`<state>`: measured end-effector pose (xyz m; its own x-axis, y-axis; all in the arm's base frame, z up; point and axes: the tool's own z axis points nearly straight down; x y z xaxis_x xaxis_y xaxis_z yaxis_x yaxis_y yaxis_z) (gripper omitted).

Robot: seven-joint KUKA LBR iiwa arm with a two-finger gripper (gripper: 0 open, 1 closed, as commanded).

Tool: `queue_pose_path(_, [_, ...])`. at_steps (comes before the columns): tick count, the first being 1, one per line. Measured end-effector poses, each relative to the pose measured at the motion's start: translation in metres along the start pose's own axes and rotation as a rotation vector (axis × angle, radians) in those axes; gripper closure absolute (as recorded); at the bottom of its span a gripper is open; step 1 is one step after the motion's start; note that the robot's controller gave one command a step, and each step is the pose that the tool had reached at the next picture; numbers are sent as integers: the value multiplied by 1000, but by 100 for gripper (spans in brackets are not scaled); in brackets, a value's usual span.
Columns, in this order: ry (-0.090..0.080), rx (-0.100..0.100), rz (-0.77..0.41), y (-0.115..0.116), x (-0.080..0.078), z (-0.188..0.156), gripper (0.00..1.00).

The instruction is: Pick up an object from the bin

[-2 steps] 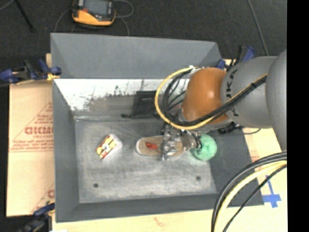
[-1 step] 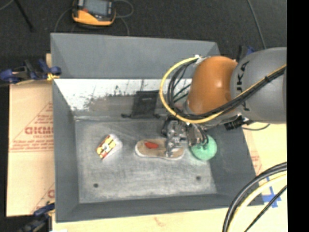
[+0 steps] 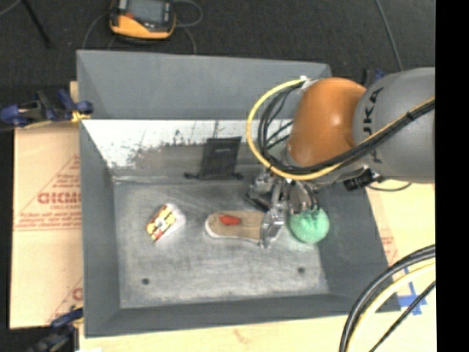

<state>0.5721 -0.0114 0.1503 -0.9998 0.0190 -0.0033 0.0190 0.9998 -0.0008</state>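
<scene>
A flat tan piece, a long oval with a small red patch near its middle, lies flat on the grey bin floor just right of the frame's centre, long axis running left to right, its right end under the gripper.

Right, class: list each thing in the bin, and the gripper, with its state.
Small white block with coloured stripes: lying flat, left.
Tan oval pad with red patch: lying flat, centre.
Green fuzzy ball: resting, right.
Black flat piece: propped up, at the back.
Gripper: low at the pad's right end.
</scene>
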Motion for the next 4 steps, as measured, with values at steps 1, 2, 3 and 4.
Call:
queue_pose_path(1, [0, 0, 0, -1, -1, 4, 0])
queue_pose_path(2, [3, 0, -20, 8, 20, -6, 0])
queue_pose_path(3, [2, 0, -25, 11, 23, -10, 0])
queue_pose_path(4, [-7, 1, -69, 16, 7, 43, 0])
